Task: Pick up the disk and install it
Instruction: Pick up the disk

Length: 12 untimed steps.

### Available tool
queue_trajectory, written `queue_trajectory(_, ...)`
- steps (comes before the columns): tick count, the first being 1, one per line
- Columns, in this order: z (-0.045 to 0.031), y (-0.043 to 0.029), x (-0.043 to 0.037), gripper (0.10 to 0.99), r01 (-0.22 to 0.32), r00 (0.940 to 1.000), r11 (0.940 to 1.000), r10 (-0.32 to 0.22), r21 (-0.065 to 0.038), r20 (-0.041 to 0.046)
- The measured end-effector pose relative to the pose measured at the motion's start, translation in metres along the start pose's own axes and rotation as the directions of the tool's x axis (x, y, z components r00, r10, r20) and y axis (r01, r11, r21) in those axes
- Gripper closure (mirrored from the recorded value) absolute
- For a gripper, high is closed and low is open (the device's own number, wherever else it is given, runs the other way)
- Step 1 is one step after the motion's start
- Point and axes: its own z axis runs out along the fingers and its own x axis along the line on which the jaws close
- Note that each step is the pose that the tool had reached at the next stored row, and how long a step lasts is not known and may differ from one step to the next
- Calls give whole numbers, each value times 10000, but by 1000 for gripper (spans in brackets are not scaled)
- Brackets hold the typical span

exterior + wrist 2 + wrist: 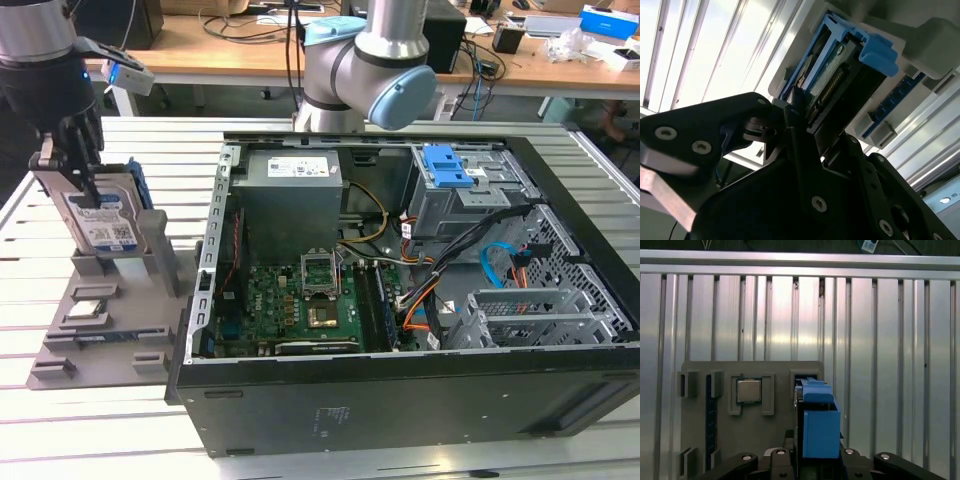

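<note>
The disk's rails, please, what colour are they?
The disk's rails are blue, clearest in the first wrist view.

Claw downward, clamped shut

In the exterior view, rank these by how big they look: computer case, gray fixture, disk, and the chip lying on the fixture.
1. computer case, by far the largest
2. gray fixture
3. disk, standing upright in the fixture
4. chip, the smallest

No two of these look close enough in size to leave the order in doubt.
</note>
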Motion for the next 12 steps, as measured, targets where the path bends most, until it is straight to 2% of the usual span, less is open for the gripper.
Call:
queue_trajectory(1,-17,0,0,729,0,10000,10000,0,1,-1)
queue_trajectory(2,-67,2,0,729,0,10000,10000,0,0,-1)
queue_trajectory(3,-171,5,-2,729,1,10000,10000,-1,0,-1)
queue_trajectory(4,-203,6,-2,729,1,10000,10000,-1,1,0)
queue_trajectory(10,-313,9,-5,729,1,10000,10000,-1,0,0)
queue_trajectory(12,-375,10,-5,729,0,10000,10000,0,-1,0)
